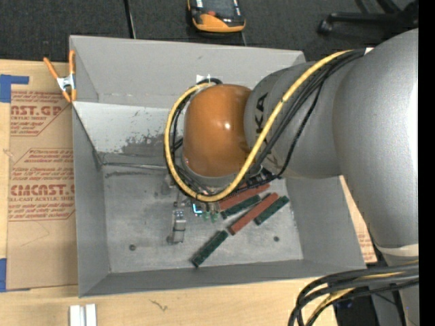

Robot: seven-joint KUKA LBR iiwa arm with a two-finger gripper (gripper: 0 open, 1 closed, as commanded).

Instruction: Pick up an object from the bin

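In the camera view, near the middle of the grey metal bin (88,182), the arm reaches in from the right. Its rounded orange wrist cover (214,138) and looped cables hide most of the tool. The gripper (179,224) pokes out below the cover as a small grey metal tip, low over the bare, scuffed floor. I cannot tell whether it stands wide or narrow, and nothing can be seen held in it.

The things to pick lie just to its right. A long flat dark green strip (211,247) lies slantwise towards the near wall, mostly clear of the rest. Beyond it is a small fan of flat strips: one red-brown strip (253,212) beside another dark green strip (273,208), with a second red-brown strip (243,198) partly under the cover.

The gripper seems to be hunting for a target rather than lifting one. The nearest green strip looks like the best choice, since only its far end lies against another strip. To grip it well, the tool should turn so that it closes across the narrow width. It should then come down near the strip's middle, because such a thin piece may slip or tip up if caught at one end.
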